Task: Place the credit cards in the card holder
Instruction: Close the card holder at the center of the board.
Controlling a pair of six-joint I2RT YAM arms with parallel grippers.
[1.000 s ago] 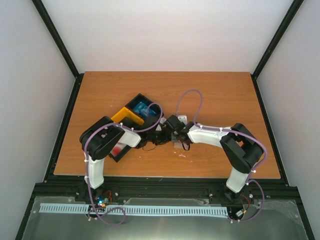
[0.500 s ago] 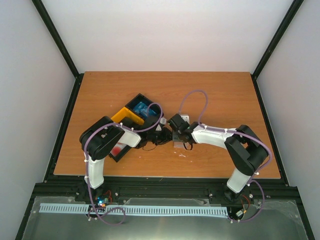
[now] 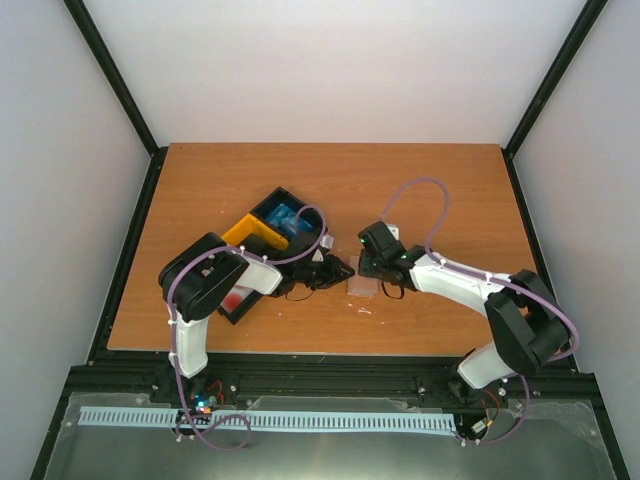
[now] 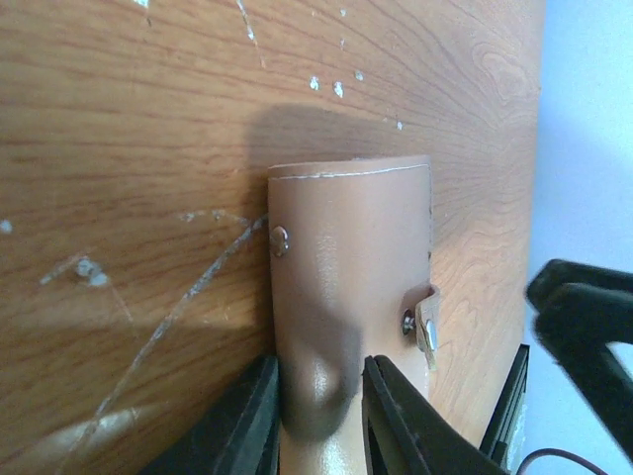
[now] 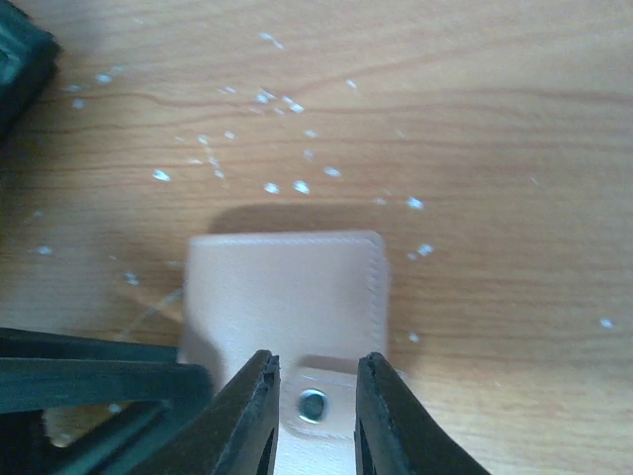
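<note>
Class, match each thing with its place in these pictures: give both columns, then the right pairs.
1 pinkish-tan leather card holder
2 blue credit cards
3 yellow plastic bin

A inside the black plastic bin
B right beside that black bin, on the left arm's side
C pinched by the left gripper

Pairs: 1-C, 2-A, 3-B

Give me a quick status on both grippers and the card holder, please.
Left gripper pinching the card holder at its near edge. Right gripper open, lifted clear of the snap tab. Holder folded, on the table. No card in either gripper.
</note>
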